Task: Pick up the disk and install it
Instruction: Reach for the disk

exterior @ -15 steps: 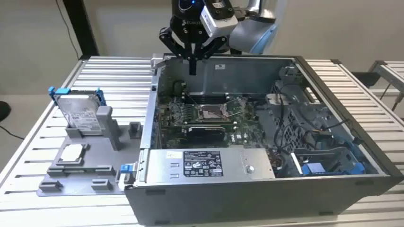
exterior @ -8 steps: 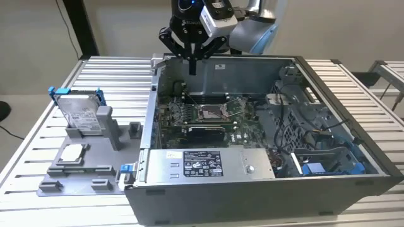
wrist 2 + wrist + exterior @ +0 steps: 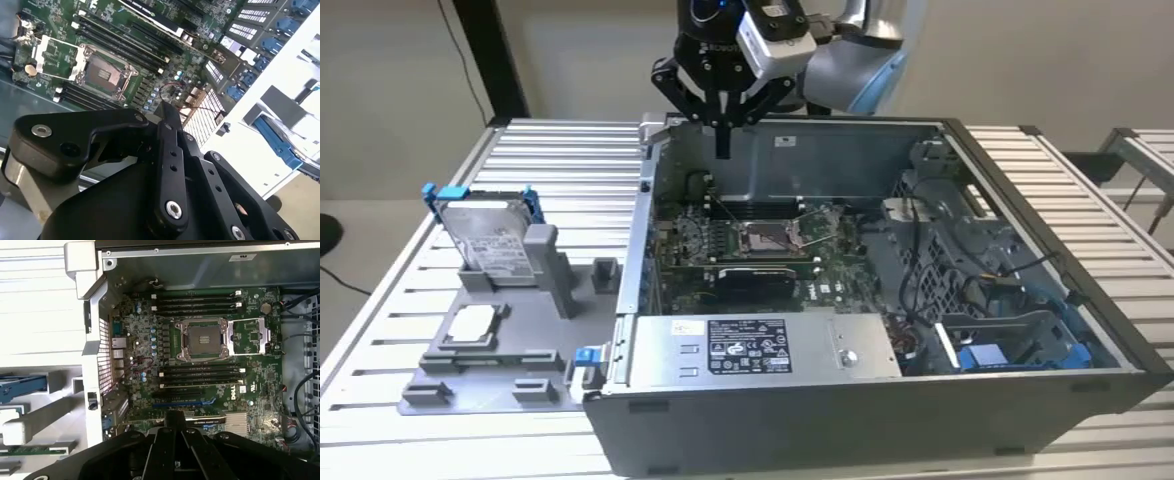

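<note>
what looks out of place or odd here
Nothing spilled or damaged. The CPU socket sits open and empty, its cover plate flipped aside. The disk stands on edge in the grey holder outside the computer case.

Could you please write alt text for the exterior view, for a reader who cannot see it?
The gripper hangs empty over the open computer case, above its motherboard. The disk stands upright in a grey holder on the exterior view's left.
</note>
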`<action>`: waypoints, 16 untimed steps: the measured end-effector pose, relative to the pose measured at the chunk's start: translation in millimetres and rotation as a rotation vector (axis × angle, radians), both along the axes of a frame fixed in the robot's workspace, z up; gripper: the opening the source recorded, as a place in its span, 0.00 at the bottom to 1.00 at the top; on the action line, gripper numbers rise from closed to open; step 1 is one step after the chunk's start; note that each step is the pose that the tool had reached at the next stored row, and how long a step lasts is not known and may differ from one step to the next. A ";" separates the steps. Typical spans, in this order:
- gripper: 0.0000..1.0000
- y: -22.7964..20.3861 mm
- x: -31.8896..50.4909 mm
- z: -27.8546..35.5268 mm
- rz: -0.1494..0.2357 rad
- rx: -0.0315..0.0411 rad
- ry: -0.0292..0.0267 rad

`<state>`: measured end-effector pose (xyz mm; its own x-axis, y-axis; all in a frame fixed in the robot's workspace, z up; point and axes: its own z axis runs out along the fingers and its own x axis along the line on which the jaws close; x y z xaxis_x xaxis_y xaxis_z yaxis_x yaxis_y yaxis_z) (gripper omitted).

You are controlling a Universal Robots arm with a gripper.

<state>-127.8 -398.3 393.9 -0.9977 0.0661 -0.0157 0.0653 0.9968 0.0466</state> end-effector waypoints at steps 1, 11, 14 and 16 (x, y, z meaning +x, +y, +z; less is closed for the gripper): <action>0.00 0.0 -1.5 0.0 0.000 0.0000 0.0000; 0.00 0.7 -24.6 0.0 0.000 0.0000 -0.0009; 0.00 1.6 -30.2 0.0 0.000 0.0001 -0.0009; 0.00 2.5 -33.5 0.0 0.000 0.0001 -0.0010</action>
<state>-161.3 -395.9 393.9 -0.9977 0.0662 -0.0167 0.0654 0.9968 0.0467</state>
